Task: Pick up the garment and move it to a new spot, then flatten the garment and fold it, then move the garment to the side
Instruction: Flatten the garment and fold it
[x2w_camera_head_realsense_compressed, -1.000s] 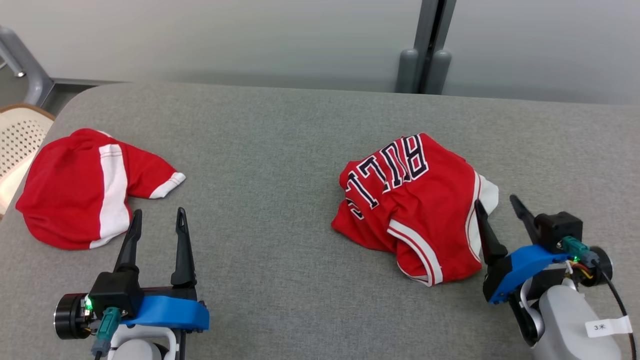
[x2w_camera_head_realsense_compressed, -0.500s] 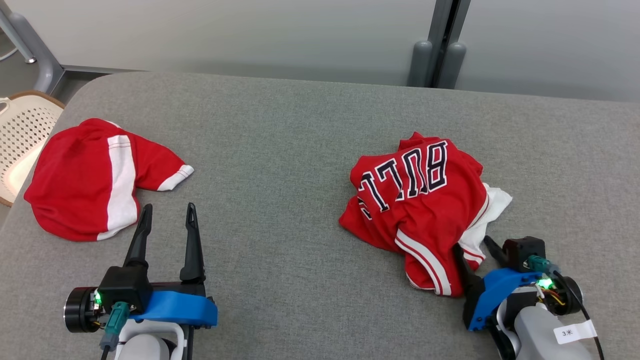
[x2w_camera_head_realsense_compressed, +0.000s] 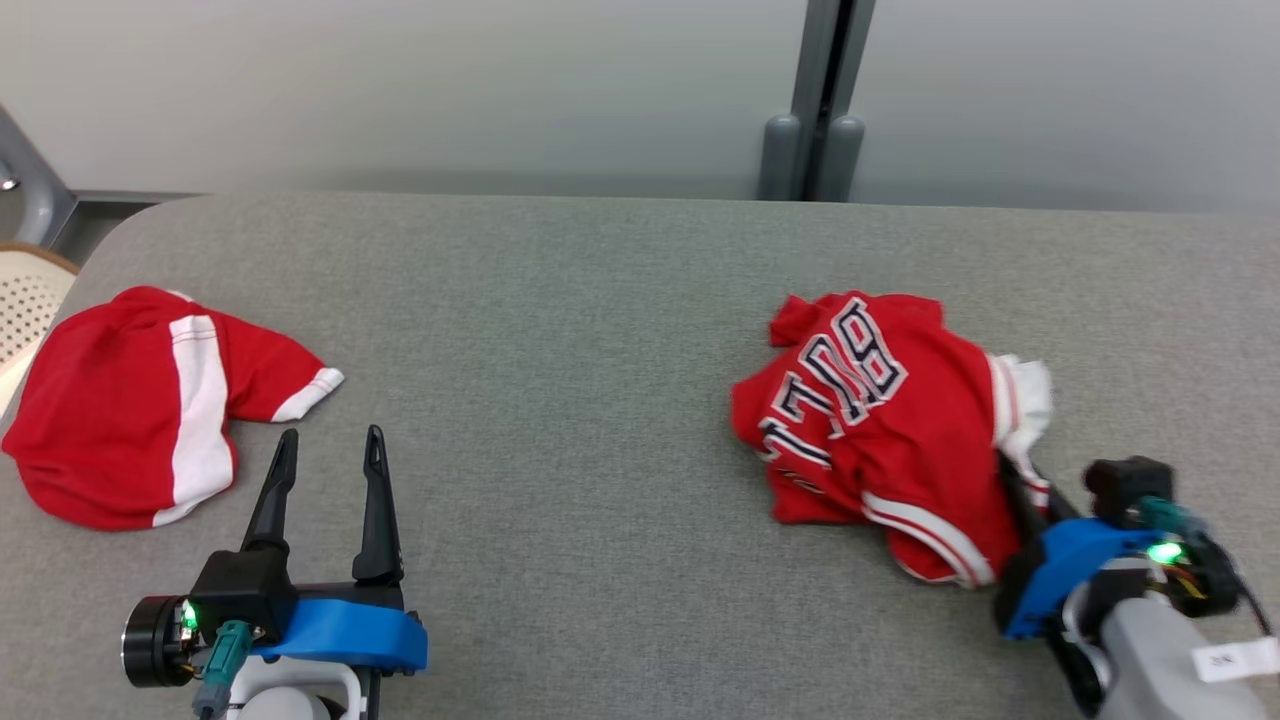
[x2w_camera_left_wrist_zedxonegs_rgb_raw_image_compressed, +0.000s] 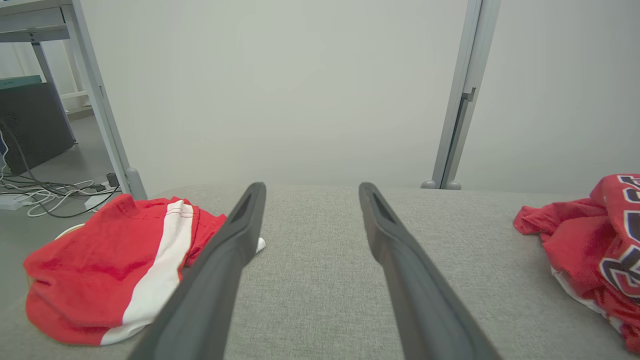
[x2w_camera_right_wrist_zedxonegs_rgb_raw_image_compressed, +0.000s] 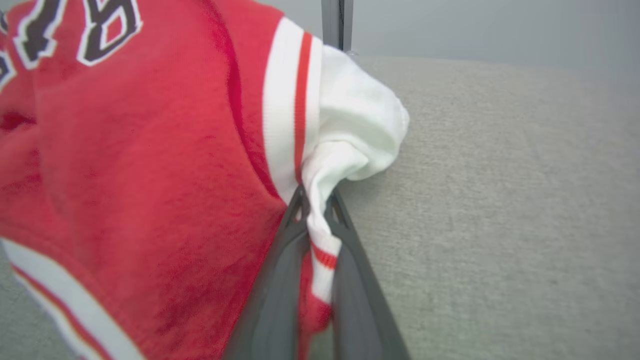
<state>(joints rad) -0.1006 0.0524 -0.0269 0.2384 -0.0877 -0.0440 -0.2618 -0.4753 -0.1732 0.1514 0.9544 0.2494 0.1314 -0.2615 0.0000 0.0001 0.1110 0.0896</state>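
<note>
Head view first: where is the jersey?

On the grey desk, right of the middle. It is crumpled, red with white trim, dark letters facing up. Its near right edge runs into the right jaws.

Do those jaws hold it?

Yes. In the right wrist view they are pressed together on a fold of the white-and-red hem, with cloth bunched between the two dark fingers. The rest of the jersey spreads to that view's left, blurred. How much of it is off the desk I cannot tell.

And the other arm?

Left jaws are spread wide with nothing between them. They sit well above the desk at the lower left, pointing away from the robot.

Anything else there?

A red shirt with a white stripe lies heaped at the desk's far left. It is near the left jaws but apart from them, and well apart from the jersey. A grey post stands behind the desk against a pale wall.
</note>
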